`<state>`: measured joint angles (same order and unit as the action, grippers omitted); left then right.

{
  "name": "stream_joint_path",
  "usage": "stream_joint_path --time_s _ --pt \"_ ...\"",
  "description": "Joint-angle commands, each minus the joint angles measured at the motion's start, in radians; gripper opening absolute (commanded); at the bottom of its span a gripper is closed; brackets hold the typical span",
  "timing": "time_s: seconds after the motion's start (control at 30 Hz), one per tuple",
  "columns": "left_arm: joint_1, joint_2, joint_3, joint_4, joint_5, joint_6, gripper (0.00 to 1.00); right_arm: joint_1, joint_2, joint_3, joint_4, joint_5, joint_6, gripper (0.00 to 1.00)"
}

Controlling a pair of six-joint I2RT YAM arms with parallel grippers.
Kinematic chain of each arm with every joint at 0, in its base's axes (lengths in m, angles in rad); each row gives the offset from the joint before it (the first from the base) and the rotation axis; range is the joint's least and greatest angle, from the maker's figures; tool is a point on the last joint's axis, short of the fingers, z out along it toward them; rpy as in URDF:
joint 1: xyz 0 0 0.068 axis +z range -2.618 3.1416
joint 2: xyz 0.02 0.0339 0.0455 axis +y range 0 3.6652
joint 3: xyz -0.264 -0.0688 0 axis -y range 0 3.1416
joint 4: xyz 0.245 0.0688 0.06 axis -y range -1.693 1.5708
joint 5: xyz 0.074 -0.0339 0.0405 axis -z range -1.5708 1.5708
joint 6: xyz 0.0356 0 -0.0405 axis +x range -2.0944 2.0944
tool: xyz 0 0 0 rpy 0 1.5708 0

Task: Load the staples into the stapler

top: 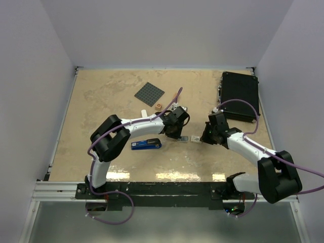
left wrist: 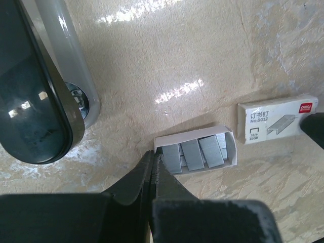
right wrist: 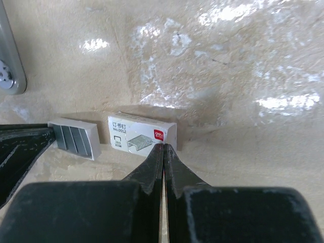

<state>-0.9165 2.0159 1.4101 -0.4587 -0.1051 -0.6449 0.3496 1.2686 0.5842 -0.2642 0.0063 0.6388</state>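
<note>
The staples are a small open tray (left wrist: 197, 152) of grey staple strips and, just right of it, their whitish printed box (left wrist: 276, 120); from above the tray (top: 185, 138) and box (top: 195, 137) look tiny. My left gripper (left wrist: 153, 153) is shut on the tray's left end. My right gripper (right wrist: 164, 147) is shut on the thin edge of the box (right wrist: 142, 134) at its near right end. A blue stapler (top: 146, 145) lies left of both. A grey stapler-like body with a dark top (left wrist: 45, 101) lies beyond the tray, mostly hidden from above; which is the task's stapler I cannot tell.
A dark grey baseplate (top: 150, 94) and a small orange block (top: 159, 106) sit behind the left arm. A black case (top: 240, 95) stands at the back right. A white piece (top: 144, 114) lies by the left forearm. White walls close three sides.
</note>
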Motion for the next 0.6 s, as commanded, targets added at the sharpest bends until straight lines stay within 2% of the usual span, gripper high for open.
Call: stream_joint_path --time_s 0.0,0.13,0.23,0.43,0.47,0.57 --pt "0.005 0.006 0.019 -0.003 -0.005 0.021 0.0 -0.015 0.005 0.051 -0.056 0.09 -0.018 0.0" --pt "0.002 0.015 0.043 -0.003 -0.001 0.021 0.0 -0.029 -0.005 0.048 -0.084 0.144 0.009 0.01" --pt "0.001 0.024 0.061 -0.003 0.011 0.022 0.04 -0.043 -0.028 0.042 -0.087 0.169 0.03 0.06" --pt "-0.012 0.037 0.082 -0.006 0.025 0.019 0.2 -0.047 -0.087 0.035 -0.09 0.196 0.052 0.21" --pt "-0.012 0.032 0.079 -0.008 0.027 0.019 0.25 -0.046 -0.092 0.035 -0.093 0.195 0.048 0.27" --pt "-0.01 0.011 0.066 -0.002 0.016 0.016 0.37 -0.046 -0.104 0.04 -0.102 0.195 0.042 0.36"
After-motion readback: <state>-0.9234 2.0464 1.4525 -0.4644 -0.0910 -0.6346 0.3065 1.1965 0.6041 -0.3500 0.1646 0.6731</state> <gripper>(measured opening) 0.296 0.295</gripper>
